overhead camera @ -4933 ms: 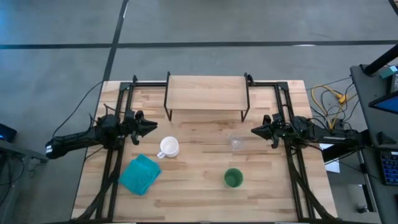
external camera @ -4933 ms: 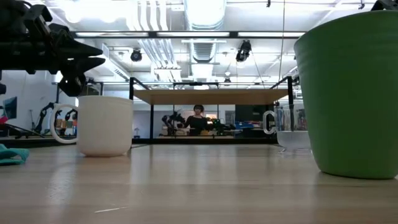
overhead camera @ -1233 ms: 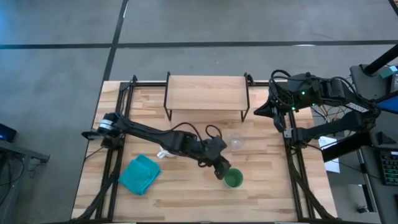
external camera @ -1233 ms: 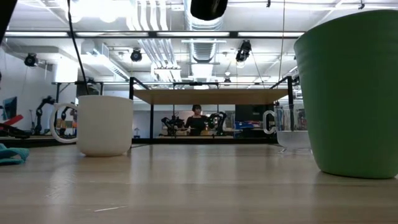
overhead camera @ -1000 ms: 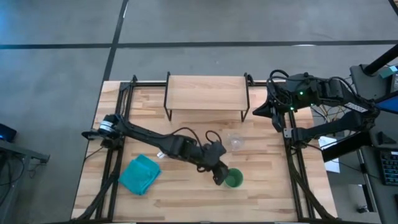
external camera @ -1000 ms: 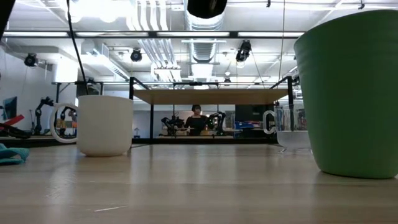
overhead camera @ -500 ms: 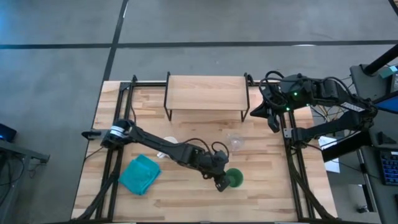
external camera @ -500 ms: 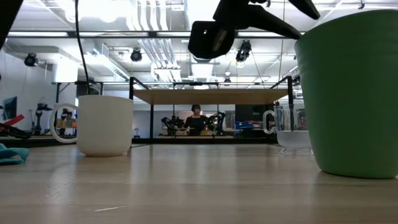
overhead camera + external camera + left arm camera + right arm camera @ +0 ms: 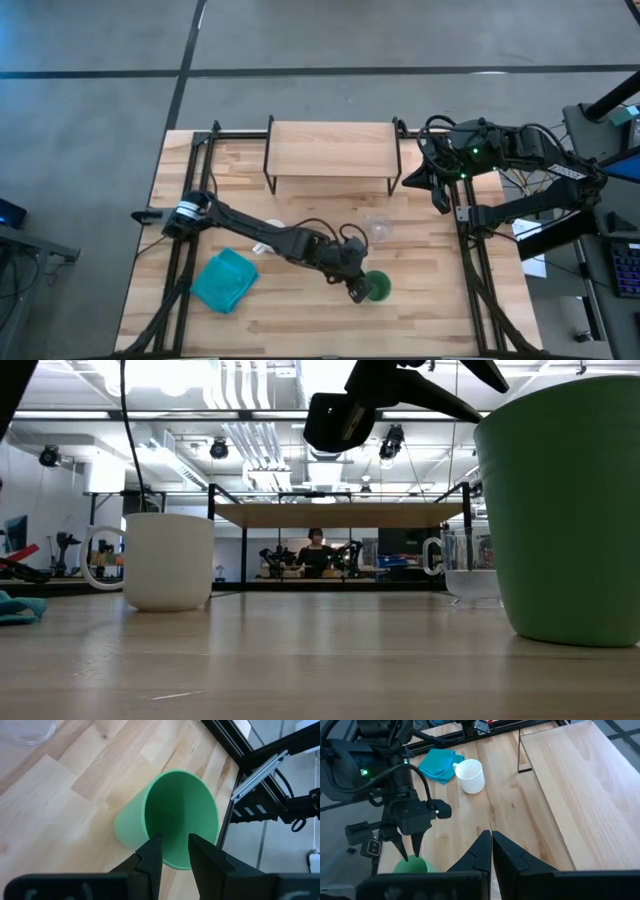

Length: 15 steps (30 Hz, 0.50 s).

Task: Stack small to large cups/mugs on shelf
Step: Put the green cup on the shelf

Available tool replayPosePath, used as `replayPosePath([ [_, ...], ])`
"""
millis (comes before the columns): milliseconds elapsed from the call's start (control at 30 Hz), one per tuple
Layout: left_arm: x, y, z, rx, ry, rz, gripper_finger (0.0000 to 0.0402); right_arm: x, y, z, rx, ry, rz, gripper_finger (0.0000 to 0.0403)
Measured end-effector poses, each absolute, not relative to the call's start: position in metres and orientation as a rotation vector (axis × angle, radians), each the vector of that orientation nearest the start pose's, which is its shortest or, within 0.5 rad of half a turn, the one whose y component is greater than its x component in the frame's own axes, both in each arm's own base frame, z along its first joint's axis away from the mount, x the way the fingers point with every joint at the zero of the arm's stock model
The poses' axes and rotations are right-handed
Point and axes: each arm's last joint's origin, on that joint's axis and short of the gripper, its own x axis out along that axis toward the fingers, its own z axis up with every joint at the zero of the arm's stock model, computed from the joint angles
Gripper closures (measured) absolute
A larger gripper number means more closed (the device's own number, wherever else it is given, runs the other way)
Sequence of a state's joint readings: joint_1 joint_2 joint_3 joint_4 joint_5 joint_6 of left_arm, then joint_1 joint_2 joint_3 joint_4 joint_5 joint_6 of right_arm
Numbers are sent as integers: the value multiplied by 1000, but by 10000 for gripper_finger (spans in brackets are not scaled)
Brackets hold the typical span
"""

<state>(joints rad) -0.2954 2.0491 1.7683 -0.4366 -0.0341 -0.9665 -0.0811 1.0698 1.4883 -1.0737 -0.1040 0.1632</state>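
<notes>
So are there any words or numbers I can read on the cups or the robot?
None can be read.
The green cup, the white mug and the clear glass: plain, no writing.
The shelf and the teal cloth: nothing printed.
The left gripper, just above the green cup's rim, and the right gripper, above the table: no label shows.
Room behind, in the low view: any signs are too small to read.

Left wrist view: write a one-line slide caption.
Left pincer open, its fingers just above the green cup's rim on the table.
</notes>
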Motion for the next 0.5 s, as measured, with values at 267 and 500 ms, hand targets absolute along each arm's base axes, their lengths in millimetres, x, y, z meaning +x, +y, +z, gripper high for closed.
replayPosePath([
  [267,442,-129,259,-780,826,164,322,169,-11,431,185,653,-20,394],
  [500,443,-129,261,-777,816,164,322,169,-11,431,159,653,-11,394],
])
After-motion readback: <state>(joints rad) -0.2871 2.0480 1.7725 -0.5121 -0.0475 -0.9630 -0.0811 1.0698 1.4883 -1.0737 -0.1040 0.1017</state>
